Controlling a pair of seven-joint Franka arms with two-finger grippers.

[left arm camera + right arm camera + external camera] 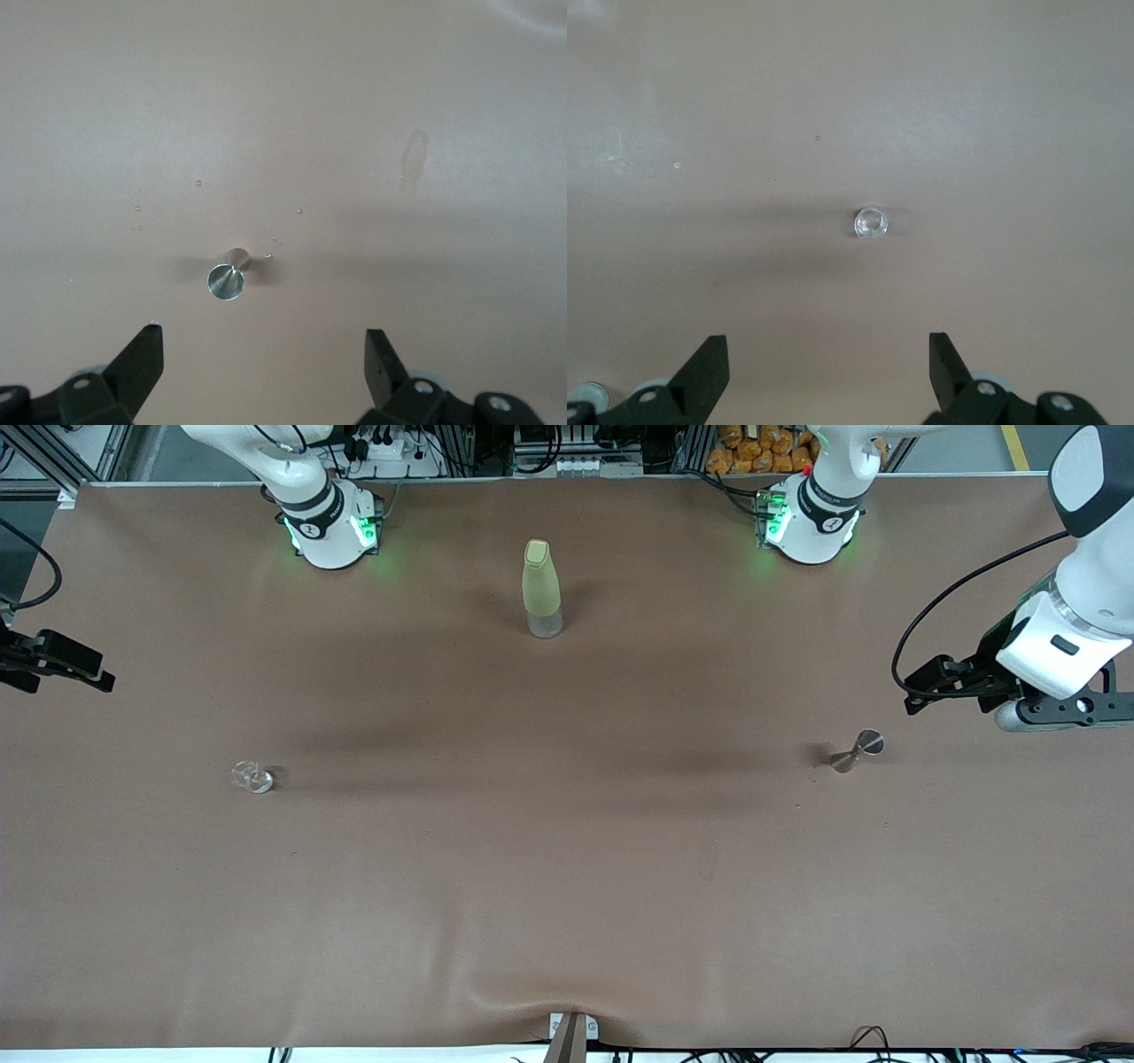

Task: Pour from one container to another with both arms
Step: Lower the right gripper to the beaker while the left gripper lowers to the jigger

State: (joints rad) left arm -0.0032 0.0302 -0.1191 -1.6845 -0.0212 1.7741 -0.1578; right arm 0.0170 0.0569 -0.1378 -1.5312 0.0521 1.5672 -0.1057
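you have not started pouring. the glass cup (252,777) stands toward the right arm's end of the brown table (567,886), the jigger (856,751) toward the left arm's. left gripper (263,367) and right gripper (828,372) hover spread wide, empty; grasping, lifting and pouring remain.

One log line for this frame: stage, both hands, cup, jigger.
stage: pre-grasp | left hand: open, above jigger | right hand: open, above glass cup | cup, jigger: upright on table, untouched
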